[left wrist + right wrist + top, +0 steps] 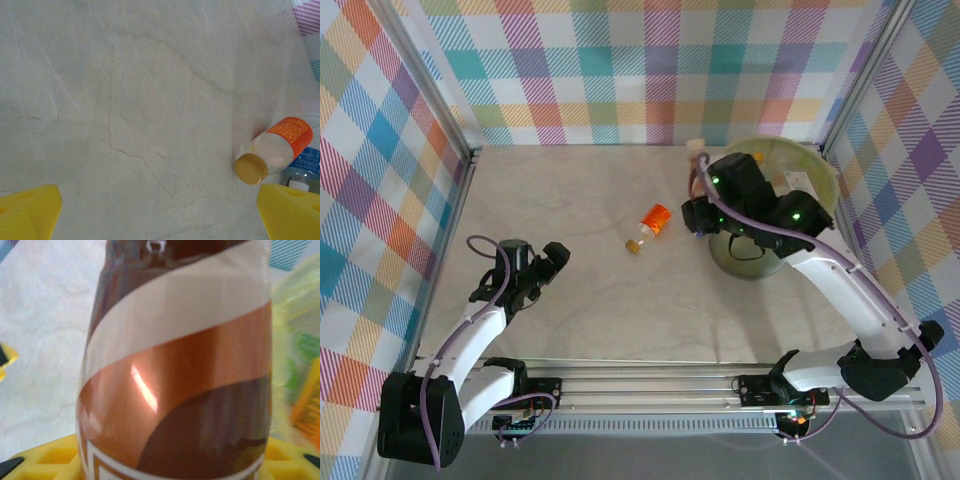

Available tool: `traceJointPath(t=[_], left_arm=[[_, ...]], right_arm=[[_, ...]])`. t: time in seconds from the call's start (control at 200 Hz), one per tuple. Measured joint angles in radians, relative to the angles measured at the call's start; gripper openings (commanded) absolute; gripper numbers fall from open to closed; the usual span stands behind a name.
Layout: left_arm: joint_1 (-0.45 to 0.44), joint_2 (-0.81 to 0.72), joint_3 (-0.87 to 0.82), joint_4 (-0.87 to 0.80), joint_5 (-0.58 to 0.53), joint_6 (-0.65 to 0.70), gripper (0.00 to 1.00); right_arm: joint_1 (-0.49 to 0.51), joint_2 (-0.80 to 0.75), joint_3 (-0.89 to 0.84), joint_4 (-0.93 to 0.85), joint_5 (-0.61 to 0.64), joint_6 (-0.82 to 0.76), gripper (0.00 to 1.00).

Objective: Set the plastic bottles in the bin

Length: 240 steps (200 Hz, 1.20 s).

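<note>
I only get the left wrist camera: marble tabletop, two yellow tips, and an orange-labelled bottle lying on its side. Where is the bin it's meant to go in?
Observer: The bin stands at the table's far right corner, beyond the orange-labelled bottle.
Visitor: What's the other arm up to?
Observer: The right gripper holds a brown bottle just by the bin's left rim.
Visitor: Anything in the bin already?
Observer: Blurry orange and green shapes show through its yellow-green liner. I cannot tell what they are.
</note>
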Motion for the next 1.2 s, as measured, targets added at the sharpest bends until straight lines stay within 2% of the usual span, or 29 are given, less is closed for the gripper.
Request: traceJointPath(t=[0.245,0.49,0.705,0.985,1.2], left_arm=[[-0.02,0.024,0.003,0.0,0.0,0.006,1.0],[-0.027,0.042,0.019,0.0,0.0,0.016,1.0],[-0.032,0.049,0.021,0.0,-0.001,0.023,1.0],[-0.033,0.065,0.034,0.0,-0.001,0.026,1.0],[-0.037,0.078,0.034,-0.001,-0.001,0.026,1.0]], right_arm=[[-0.208,0.013,0.058,0.014,-0.02,-0.005,0.53],[-0.326,0.107,0.103,0.01,-0.058,-0.02,0.54],[-0.372,0.169,0.103,0.008,-0.092,-0.019,0.6],[-0.376,0.177,0.069,0.002,-0.122,-0.011,0.67],[-0.378,0.177,0.026,-0.014,-0.126,0.004,0.79]])
